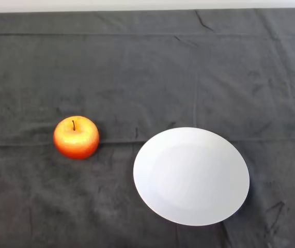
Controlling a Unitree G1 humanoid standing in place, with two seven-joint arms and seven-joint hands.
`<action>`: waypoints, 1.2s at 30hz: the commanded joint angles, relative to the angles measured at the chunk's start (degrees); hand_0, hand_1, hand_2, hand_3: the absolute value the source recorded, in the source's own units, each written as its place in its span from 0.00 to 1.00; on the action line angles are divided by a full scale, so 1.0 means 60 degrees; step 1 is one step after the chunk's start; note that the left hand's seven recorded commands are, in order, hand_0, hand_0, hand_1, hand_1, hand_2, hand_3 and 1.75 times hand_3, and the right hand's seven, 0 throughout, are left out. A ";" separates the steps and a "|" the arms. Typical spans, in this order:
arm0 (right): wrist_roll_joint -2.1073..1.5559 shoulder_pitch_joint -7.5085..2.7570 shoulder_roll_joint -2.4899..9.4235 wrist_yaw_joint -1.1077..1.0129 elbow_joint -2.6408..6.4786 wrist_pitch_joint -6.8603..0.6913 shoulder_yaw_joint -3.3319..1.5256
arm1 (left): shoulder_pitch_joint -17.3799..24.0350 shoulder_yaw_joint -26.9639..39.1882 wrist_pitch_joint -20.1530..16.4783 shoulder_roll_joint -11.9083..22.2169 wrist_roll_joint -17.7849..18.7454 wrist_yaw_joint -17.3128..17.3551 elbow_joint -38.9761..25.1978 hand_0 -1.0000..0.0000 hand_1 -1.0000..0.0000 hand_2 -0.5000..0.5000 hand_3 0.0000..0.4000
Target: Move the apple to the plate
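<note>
A red and orange apple (76, 137) with a dark stem stands upright on the dark cloth at the left of the head view. A white round plate (191, 175) lies to its right, lower in the view, with nothing on it. A gap of cloth separates the apple from the plate's left rim.
The dark cloth (147, 77) covers the whole table, with creases and fold lines. The table's far edge runs along the top of the view.
</note>
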State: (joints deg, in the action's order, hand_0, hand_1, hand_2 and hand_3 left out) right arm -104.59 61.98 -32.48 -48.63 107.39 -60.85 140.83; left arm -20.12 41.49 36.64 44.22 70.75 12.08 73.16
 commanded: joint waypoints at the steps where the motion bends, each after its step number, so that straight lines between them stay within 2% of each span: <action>1: 0.0003 0.0014 -0.0201 -0.0129 0.0001 -0.0183 0.0053 | -0.0345 0.0068 -0.0071 -0.0028 -0.0197 0.0114 0.0340 1.00 1.00 0.50 0.00; 36: 0.0003 0.0014 -0.0200 -0.0136 0.0002 -0.0192 0.0053 | -0.0714 0.0294 -0.0337 -0.0237 -0.1074 0.0199 0.0255 1.00 1.00 0.50 0.00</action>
State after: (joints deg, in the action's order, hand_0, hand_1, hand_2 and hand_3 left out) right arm -104.59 61.98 -32.48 -48.67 107.41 -60.88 140.83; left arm -22.23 43.62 34.90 43.48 65.86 12.79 73.17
